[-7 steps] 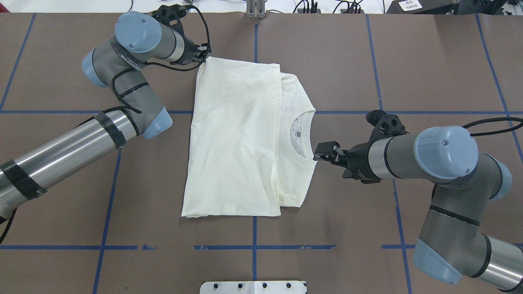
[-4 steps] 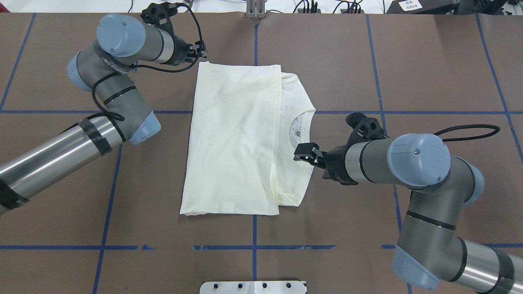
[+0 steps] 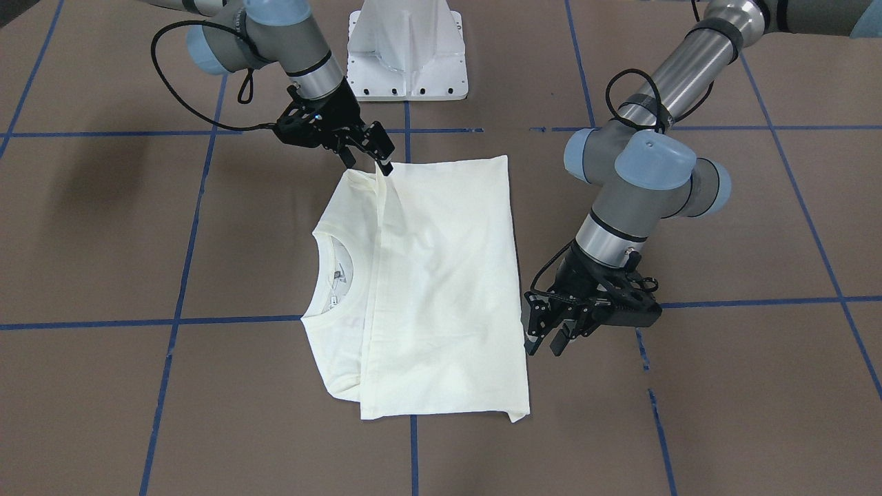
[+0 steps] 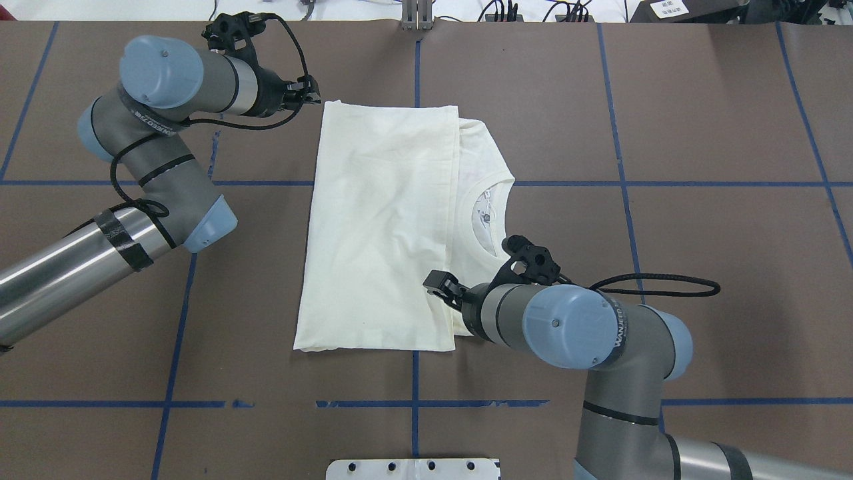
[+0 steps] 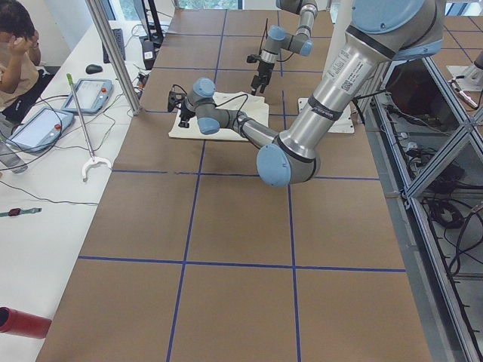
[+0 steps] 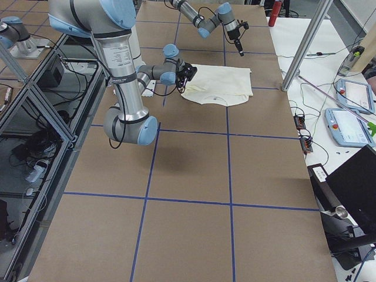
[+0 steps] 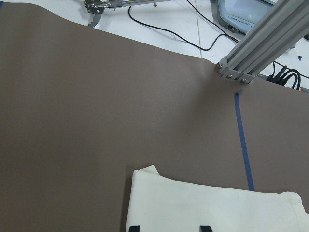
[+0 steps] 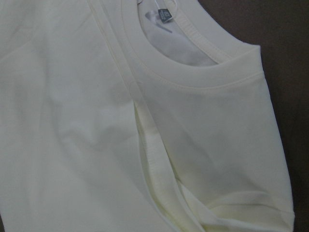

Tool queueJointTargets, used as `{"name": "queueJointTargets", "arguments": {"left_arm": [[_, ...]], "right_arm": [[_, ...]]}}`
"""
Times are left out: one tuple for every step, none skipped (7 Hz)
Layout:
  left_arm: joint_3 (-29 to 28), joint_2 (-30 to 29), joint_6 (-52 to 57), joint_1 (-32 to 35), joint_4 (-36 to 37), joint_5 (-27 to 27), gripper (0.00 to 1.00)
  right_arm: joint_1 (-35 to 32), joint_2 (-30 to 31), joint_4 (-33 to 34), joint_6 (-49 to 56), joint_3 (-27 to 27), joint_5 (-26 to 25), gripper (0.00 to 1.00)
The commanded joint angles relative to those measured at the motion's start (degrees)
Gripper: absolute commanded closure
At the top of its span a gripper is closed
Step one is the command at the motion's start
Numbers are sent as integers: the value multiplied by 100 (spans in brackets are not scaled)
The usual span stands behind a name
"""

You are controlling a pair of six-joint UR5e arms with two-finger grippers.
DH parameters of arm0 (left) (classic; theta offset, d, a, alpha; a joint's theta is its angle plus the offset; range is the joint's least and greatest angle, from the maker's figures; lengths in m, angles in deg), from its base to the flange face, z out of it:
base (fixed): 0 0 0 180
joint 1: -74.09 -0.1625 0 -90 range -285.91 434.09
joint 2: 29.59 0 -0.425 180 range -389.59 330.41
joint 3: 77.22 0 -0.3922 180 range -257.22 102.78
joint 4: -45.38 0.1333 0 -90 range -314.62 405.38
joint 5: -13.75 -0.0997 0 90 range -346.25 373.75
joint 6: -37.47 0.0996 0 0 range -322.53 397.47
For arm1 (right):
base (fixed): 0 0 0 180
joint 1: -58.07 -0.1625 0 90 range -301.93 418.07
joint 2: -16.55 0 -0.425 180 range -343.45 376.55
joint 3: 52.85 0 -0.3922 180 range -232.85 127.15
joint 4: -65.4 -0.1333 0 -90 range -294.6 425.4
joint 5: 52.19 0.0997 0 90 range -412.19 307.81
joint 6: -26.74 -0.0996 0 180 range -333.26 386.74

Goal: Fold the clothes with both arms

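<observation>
Cream long-sleeved T-shirt (image 4: 380, 220) lies folded flat mid-table (image 4: 700, 120) (brown top w/ blue tape grid). Its ribbed collar (image 8: 193, 75) shows beside the top layer, on the R side of the overhead view. L gripper (image 3: 542, 344) hangs just off the shirt's long edge, toward the far L corner. Its jaws are partly open w/ nothing btwn them; L wrist cam shows both fingertips (image 7: 134, 229) at the frame bottom, shirt edge below. R gripper (image 3: 367, 165) is over the near end of the fold line, by the shoulder. Jaws spread, gripping nothing. One fingertip is right at the cloth edge, contact unclear.
</observation>
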Motion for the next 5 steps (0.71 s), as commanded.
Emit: {"name": "queueJointTargets", "arguments": {"left_arm": [[12, 10, -16, 1, -6, 0, 49], [12, 10, -7, 1, -6, 0, 49], [21, 10, -7, 1, -6, 0, 49], [21, 10, -16, 1, -6, 0, 49], [21, 10, -7, 1, -6, 0, 49]], "right_arm": [[275, -194, 370, -51, -54, -415, 6], [294, -342, 370, -51, -315, -416, 8], [320, -474, 370, -51, -544, -425, 9], [329, -423, 379, -51, -528, -417, 13], [372, -371, 379, -43, -537, -434, 16]]}}
